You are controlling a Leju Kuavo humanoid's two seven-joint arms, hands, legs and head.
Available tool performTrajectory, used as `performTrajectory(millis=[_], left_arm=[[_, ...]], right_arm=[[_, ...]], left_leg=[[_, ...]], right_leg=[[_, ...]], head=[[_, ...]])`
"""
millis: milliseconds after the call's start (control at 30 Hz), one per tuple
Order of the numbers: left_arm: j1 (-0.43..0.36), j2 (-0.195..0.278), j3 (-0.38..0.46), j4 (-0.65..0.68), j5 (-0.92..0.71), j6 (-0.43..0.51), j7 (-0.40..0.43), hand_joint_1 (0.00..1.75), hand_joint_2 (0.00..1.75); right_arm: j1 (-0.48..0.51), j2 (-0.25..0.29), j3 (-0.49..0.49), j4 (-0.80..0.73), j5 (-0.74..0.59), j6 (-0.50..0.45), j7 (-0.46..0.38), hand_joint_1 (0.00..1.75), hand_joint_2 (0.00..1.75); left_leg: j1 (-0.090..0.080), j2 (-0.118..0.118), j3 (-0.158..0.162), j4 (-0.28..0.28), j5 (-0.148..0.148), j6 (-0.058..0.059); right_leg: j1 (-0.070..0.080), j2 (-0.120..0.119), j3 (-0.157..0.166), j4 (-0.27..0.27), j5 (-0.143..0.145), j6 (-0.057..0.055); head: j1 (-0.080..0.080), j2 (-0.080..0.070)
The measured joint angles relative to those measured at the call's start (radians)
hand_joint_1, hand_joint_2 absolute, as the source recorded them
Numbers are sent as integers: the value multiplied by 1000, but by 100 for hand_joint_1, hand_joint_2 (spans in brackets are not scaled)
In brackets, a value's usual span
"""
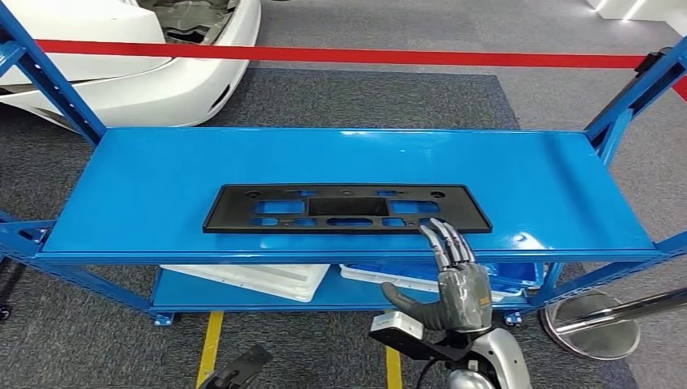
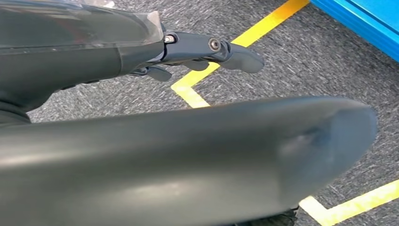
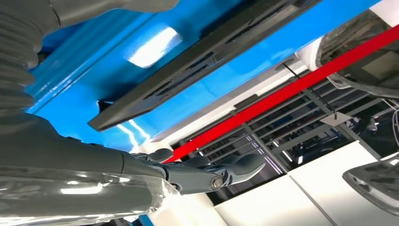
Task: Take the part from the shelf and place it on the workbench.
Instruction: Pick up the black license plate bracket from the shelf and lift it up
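A flat black part with several cut-outs lies lengthwise on the top of the blue shelf, close to its front edge. My right hand is raised in front of the shelf, fingers stretched out and thumb apart, holding nothing. Its fingertips reach the part's near edge toward its right end; I cannot tell if they touch. The right wrist view has the right hand below the part. My left hand hangs over the grey floor with fingers straight and nothing in it.
White trays lie on the lower shelf. A white car body and a red barrier tape are behind the shelf. A metal stanchion base stands at the right, and yellow floor lines run below.
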Motion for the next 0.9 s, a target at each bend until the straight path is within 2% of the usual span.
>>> performTrajectory(millis=[167, 333, 400, 733, 900], left_arm=[[-3, 0, 0, 0, 0, 0, 0, 0, 0], [-7, 0, -1, 0, 0, -2, 0, 0, 0], [-9, 0, -2, 0, 0, -4, 0, 0, 0], [-10, 1, -2, 0, 1, 5, 6, 0, 0], [-11, 1, -9, 0, -1, 28, 19, 0, 0]], right_arm=[[-8, -4, -12, 0, 32, 8, 16, 0, 175], [-22, -32, -46, 9, 67, 29, 39, 0, 175], [-26, -48, -64, 13, 75, 40, 44, 0, 175], [-32, -146, -180, 22, 89, 111, 60, 0, 175], [-32, -191, -227, 22, 71, 148, 31, 0, 175]], left_leg=[[-5, 0, 0, 0, -2, 5], [-7, 0, 0, 1, -2, 6], [-7, 0, 0, 2, -2, 7], [-3, 0, 2, 1, -1, 6], [-3, 0, 2, 1, 0, 6]], right_leg=[[-2, -1, 2, -5, 0, 4], [-6, -2, 2, -6, -2, 32], [-6, -2, 2, -6, -2, 38], [-3, -1, 1, -3, -2, 39], [-3, -1, 1, -3, -2, 39]], head=[[0, 0], [0, 0], [0, 0], [-1, 0], [-1, 0]])
